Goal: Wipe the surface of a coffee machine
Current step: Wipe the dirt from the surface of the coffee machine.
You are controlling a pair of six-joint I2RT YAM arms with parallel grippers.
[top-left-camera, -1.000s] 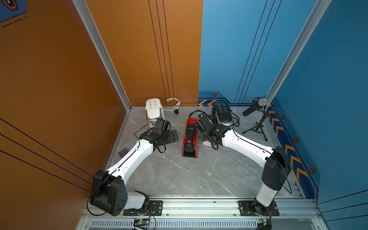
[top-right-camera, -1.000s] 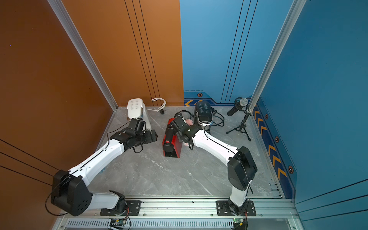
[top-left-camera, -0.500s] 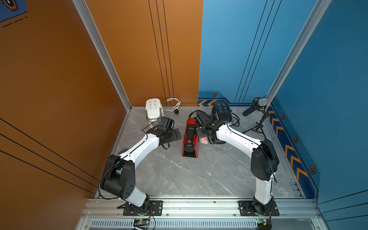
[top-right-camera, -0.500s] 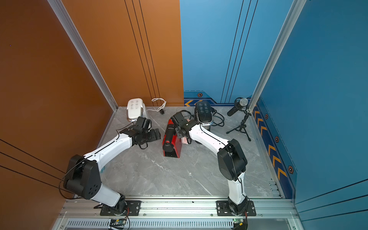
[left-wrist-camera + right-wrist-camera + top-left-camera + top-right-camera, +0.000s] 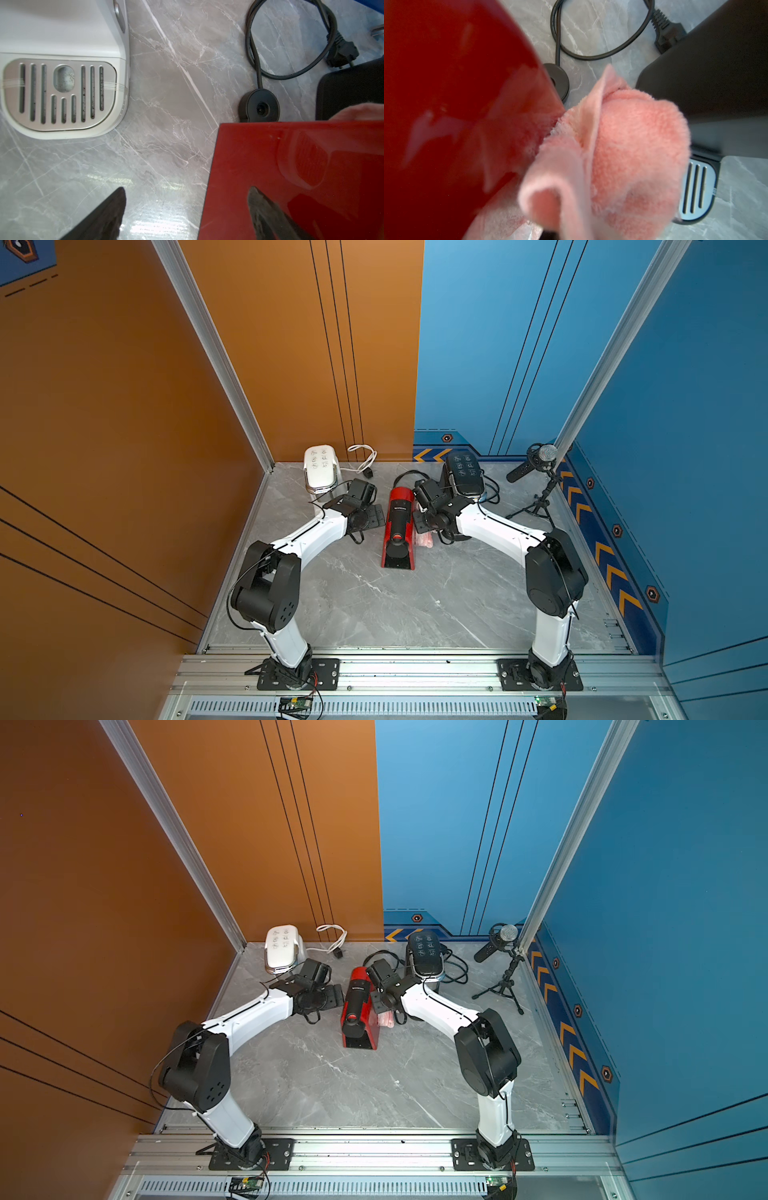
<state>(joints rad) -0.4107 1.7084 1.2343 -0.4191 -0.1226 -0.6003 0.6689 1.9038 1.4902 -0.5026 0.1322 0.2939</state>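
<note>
The red coffee machine [image 5: 398,531] is standing on the desk [image 5: 374,605] between both arms, the right jaws pinching a pink cloth [image 5: 633,155] against one side while the left jaws are hovering spread wide by the other.

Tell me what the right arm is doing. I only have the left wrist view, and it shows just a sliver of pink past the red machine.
Observer: The right end effector is shut on a pink cloth, held against the red coffee machine's side.
Operator: Name what stands farther right.
Observer: A microphone on a tripod stands by the blue wall, past the black coffee machine.
Operator: Check for loose cables near the white machine.
Observer: A white cable lies looped beside the white coffee machine, at the foot of the orange wall.
</note>
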